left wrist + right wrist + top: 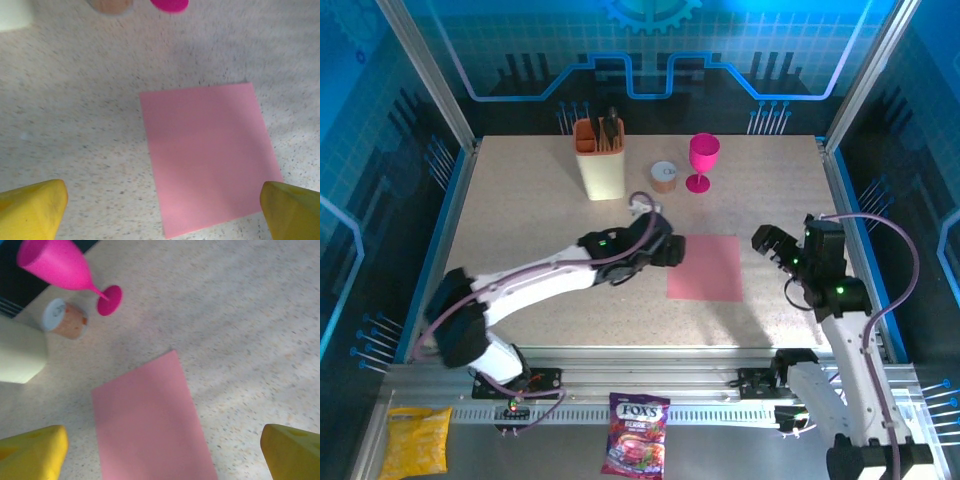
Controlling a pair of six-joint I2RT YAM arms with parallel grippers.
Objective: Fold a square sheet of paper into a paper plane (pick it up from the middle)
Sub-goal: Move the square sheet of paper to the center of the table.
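Lying flat between left fingers, right fingers (both spread): paper.

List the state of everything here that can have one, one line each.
Sheet of paper: flat on the table, unfolded, not held.
Left gripper: open, empty, at the sheet's left edge.
Right gripper: open, empty, right of the sheet.
Goblet: upright, behind the sheet.
Tool holder: upright, tools in it.
Small tub: upright.
Candy bag: lying flat in front of the table.
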